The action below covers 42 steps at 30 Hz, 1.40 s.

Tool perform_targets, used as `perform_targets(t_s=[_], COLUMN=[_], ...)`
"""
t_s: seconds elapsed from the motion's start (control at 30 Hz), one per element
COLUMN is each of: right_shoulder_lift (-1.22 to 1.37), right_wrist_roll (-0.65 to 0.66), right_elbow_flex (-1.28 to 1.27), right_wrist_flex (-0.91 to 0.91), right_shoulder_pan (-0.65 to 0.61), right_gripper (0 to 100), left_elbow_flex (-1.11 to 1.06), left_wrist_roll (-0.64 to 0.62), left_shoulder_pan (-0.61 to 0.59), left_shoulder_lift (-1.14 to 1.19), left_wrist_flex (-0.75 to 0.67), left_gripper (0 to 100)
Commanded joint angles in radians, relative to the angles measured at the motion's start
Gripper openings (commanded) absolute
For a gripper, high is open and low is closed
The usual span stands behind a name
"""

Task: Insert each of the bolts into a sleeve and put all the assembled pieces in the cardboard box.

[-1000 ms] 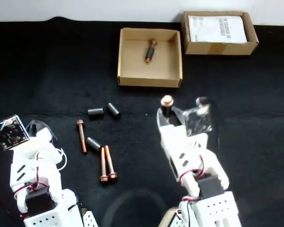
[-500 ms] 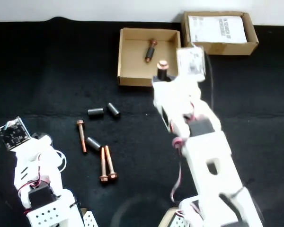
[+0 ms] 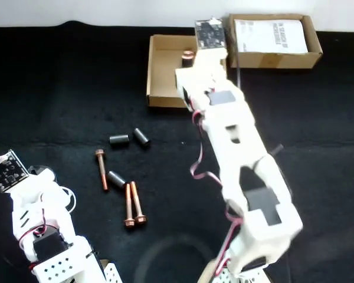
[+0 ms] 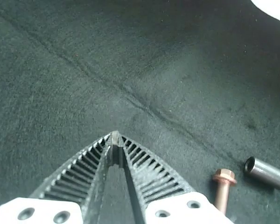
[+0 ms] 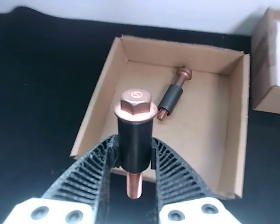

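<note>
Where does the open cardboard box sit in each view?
High view: cardboard box at the far middle, under the right arm.
Right wrist view: behind the right gripper holding an assembled piece.
Left wrist view: mat and loose bolt instead.
Shared landmark: paper-filled box beside it.

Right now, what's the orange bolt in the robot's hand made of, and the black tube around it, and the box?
The bolt looks like copper-coloured metal, shiny and threaded, possibly only plated. The sleeve around it is dark, smooth and matte; it could be metal or plastic, hard to tell. The cardboard box is plain brown cardboard, dull, with rough cut edges.
</note>
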<state>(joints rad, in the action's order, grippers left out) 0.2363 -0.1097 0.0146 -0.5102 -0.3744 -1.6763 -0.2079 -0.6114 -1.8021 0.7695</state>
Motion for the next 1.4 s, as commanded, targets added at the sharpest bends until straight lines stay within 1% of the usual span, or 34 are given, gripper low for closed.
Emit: perform_targets(t_s=[0.0,0.27,0.4,0.47,0.53,0.63,0.7,0.8,0.87,1.0,1.1,1.17,1.3,1.37], right_shoulder_lift=[0.151,0.565,0.736,0.802,0.863,0.926,0.943,0.949,0.944,0.921,0.883,0.858,0.834,0.822], right_wrist_roll=[-0.005,-0.003,-0.002,0.009,0.063,0.1,0.114,0.114,0.114,0.112,0.11,0.103,-0.041,-0.084], right_elbow_flex=[0.249,0.823,1.067,1.147,1.198,1.248,1.277,1.299,1.3,1.345,1.432,1.518,1.718,1.773], right_wrist_flex=[-0.041,-0.223,-0.332,-0.381,-0.421,-0.449,-0.472,-0.513,-0.529,-0.55,-0.642,-0.74,-0.977,-1.079], right_shoulder_pan=[0.022,0.068,0.082,0.082,0.077,0.074,0.068,0.059,0.051,0.035,0.021,0.004,-0.033,-0.053], right_gripper=[0.6,0.6,0.6,0.6,0.9,2.6,8.7,20.5,25.2,25.6,25.6,25.6,25.5,25.5], left_elbow_flex=[-0.019,-0.019,-0.019,-0.019,-0.019,-0.019,-0.019,-0.019,-0.019,-0.019,-0.019,-0.019,-0.019,-0.019], left_wrist_roll=[-0.003,-0.003,-0.003,-0.003,-0.003,-0.003,-0.003,-0.003,-0.003,-0.003,-0.003,-0.003,-0.002,0.0], left_shoulder_pan=[-0.01,-0.01,-0.01,-0.01,-0.01,-0.01,-0.01,-0.01,-0.01,-0.01,-0.01,-0.01,-0.01,-0.01], left_shoulder_lift=[-0.005,-0.005,-0.007,-0.007,-0.007,-0.008,-0.008,-0.008,-0.008,-0.008,-0.007,-0.005,-0.002,-0.002], left_wrist_flex=[0.006,0.006,0.006,0.006,0.006,0.008,0.008,0.008,0.008,0.009,0.009,0.009,0.009,0.009], left_gripper=[1,1,1,1,1,1,1,1,1,1,1,1,1,1])
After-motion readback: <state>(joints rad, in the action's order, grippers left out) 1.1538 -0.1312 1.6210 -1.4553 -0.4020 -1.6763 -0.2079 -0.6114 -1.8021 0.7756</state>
